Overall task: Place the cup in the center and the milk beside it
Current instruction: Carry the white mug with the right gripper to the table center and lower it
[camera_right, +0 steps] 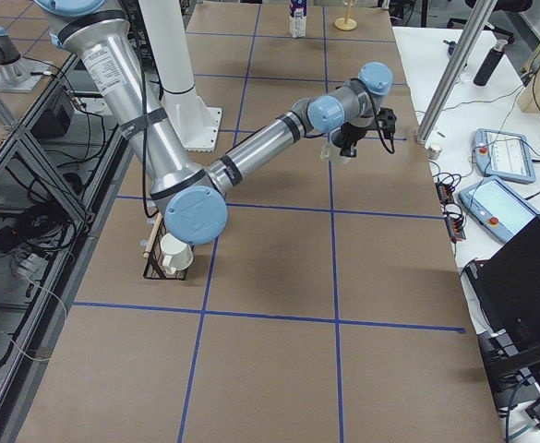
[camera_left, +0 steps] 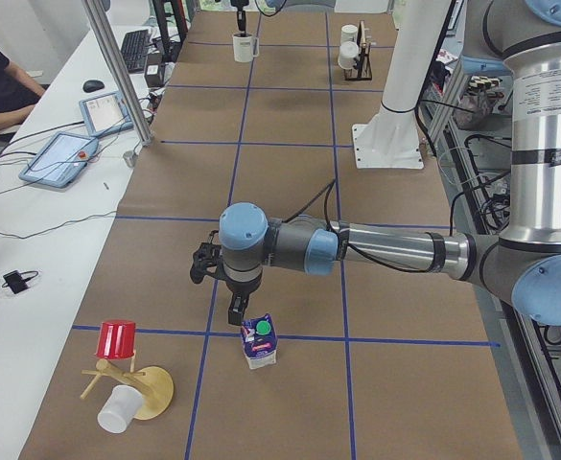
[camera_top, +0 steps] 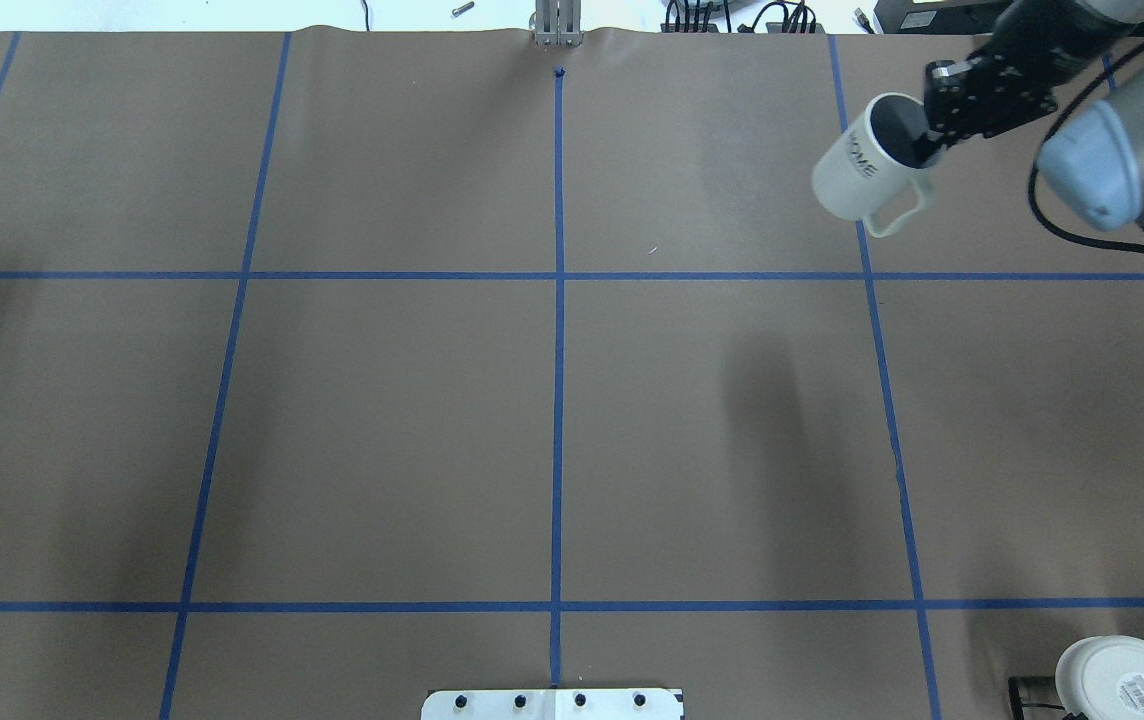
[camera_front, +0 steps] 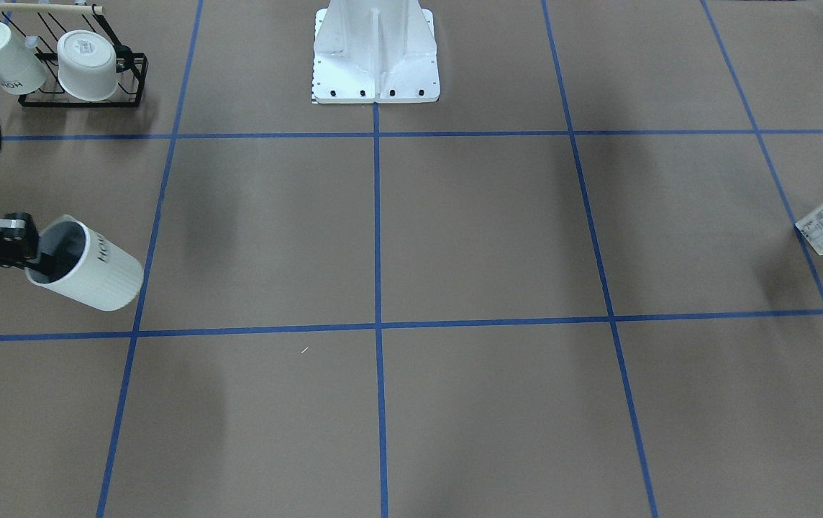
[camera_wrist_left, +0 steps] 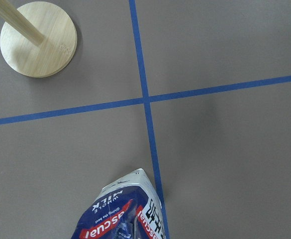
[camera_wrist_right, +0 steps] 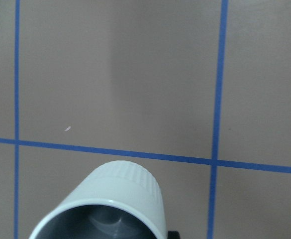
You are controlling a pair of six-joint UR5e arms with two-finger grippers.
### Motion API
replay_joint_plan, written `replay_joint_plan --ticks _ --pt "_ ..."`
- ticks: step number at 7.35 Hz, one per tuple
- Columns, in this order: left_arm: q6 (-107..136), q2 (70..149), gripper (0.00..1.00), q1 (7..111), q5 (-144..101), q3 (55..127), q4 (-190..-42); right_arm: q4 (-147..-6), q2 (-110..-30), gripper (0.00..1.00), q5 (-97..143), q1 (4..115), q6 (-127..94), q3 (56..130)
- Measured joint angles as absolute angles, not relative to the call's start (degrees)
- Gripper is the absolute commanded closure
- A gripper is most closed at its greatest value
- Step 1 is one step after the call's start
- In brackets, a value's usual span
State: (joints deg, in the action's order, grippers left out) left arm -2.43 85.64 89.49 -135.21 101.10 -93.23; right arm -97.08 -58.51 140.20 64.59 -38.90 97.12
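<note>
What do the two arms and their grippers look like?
Both arms are silver-grey tubes with light blue joint caps: left arm, right arm. A black cable runs along each. The left gripper and right gripper are black; no markings legible.

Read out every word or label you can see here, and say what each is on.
"HOME": on the cup, in the right gripper.
"MILK" and "ascual": on the milk, upside down; its smaller print is blurred.
"HOM": upside down on a rack mug, rest hidden.
Sticker on the other rack mug's base: too small to read.
</note>
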Motion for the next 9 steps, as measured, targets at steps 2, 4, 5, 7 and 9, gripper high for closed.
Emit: replay_joint_plan --ticks 2,4,5,7,9 --pt "-2.52 85.57 0.02 89.51 -135.14 101.07 -96.13 -96.57 -51.90 1.00 132.49 56.54 -48.69 95.11" --pt "-2.54 85.62 0.02 89.65 -134.87 100.20 -100.21 -89.07 -48.11 1.00 125.27 50.03 -55.26 89.14" --pt "-2.57 86.04 0.02 89.72 -134.82 99.67 -100.88 -84.37 -46.22 1.00 121.22 47.06 -58.63 85.36" --pt "-2.66 85.96 0.02 90.45 -134.75 99.19 -102.35 -80.12 -41.83 1.00 115.97 42.87 -60.99 79.05" --pt "-2.42 85.88 0.02 91.78 -134.79 98.96 -102.99 -79.54 -40.14 1.00 114.57 40.18 -61.15 76.73"
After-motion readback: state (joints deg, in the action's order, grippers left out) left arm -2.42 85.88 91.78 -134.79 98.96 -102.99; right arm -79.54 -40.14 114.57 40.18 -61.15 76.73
